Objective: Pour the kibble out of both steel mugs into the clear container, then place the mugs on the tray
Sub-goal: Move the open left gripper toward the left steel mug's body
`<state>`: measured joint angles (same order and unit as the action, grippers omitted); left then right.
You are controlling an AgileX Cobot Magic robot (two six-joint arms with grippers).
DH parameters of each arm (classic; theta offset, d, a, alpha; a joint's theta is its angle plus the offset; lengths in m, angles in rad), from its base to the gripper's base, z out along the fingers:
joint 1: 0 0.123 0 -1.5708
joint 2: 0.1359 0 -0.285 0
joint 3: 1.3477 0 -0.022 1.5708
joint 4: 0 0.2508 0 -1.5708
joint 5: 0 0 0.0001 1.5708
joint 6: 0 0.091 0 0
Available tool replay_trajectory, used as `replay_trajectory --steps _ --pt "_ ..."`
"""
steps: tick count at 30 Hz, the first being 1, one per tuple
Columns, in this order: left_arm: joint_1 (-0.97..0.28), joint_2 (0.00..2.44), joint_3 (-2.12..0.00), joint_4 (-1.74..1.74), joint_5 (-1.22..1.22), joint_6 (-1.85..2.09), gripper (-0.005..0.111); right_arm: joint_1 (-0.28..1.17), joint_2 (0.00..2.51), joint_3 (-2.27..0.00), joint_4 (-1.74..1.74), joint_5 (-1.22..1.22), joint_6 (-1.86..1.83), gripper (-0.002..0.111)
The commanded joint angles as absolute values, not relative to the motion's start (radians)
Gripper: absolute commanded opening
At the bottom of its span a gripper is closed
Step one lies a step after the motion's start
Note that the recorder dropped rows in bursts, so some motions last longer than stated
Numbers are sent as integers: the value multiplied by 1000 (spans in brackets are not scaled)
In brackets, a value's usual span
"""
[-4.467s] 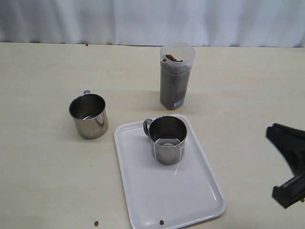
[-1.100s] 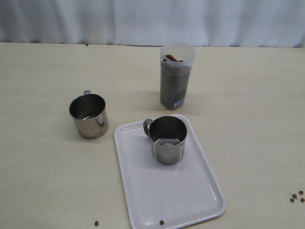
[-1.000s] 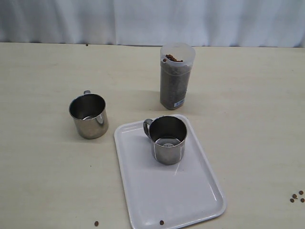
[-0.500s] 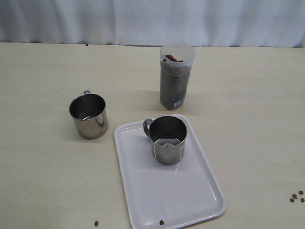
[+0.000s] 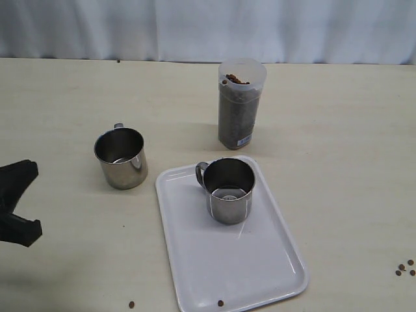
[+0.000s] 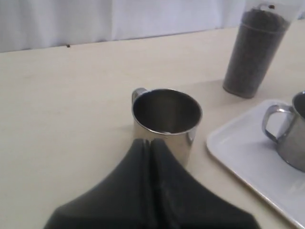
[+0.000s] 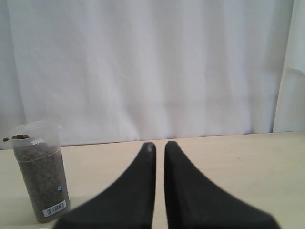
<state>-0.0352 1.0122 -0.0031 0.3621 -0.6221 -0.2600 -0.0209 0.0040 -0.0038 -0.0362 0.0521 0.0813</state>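
Hovering at the far left, the left tool (image 6: 150, 143) (clenched, empty) faces the off-tray mug (image 5: 121, 159), bare tabletop (image 5: 68, 214) between.

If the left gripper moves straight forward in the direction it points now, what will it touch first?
Probably the shiny cylindrical steel mug standing on the table, off the white rectangular tray; the shut left gripper aims at its near wall. How close is unclear.
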Motion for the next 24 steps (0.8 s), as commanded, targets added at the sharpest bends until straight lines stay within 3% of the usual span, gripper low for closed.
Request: replay_trajectory --steps 1,3,15,24 --pt "-36 1167 0 391 -733 -228 1 -23 0 0 -33 53 75 5" --pt "-36 1229 0 406 -762 -207 6 -23 0 0 -33 53 75 5" --pt "-36 1539 -102 411 -901 -33 62 -23 0 0 -33 53 75 5" --pt "-36 1750 -239 494 -901 81 66 -23 0 0 -33 53 75 5"
